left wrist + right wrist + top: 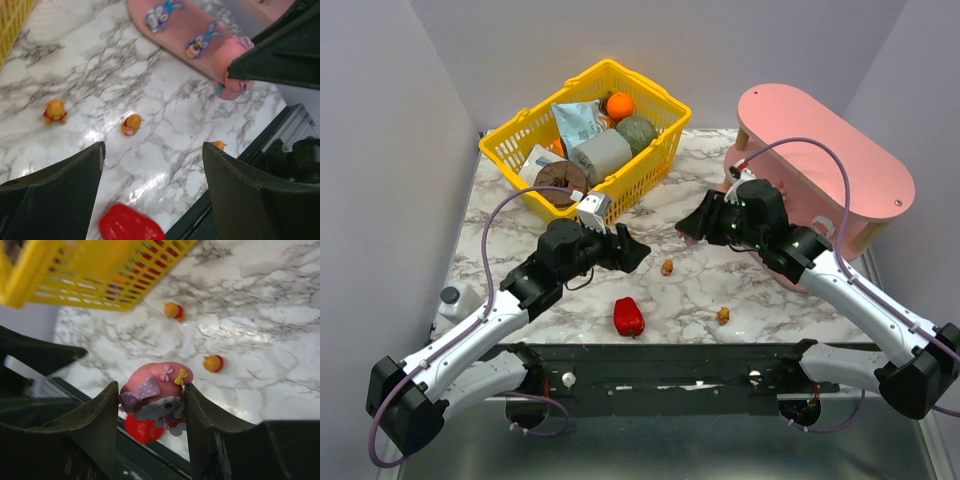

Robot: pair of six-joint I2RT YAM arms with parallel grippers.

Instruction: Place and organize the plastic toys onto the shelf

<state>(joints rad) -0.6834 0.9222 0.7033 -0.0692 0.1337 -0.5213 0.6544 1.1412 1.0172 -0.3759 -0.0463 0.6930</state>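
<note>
The right jaws, half closed, pinch a pink toy near the pink shelf at two o'clock and should pass it to the left jaws, gently, while those hang wide open and empty.

White shells and chunky black joints made up the left arm, same again on the right arm. Lilac cables looped off both. The fingers were matte black wedges, edges scuffed.
</note>
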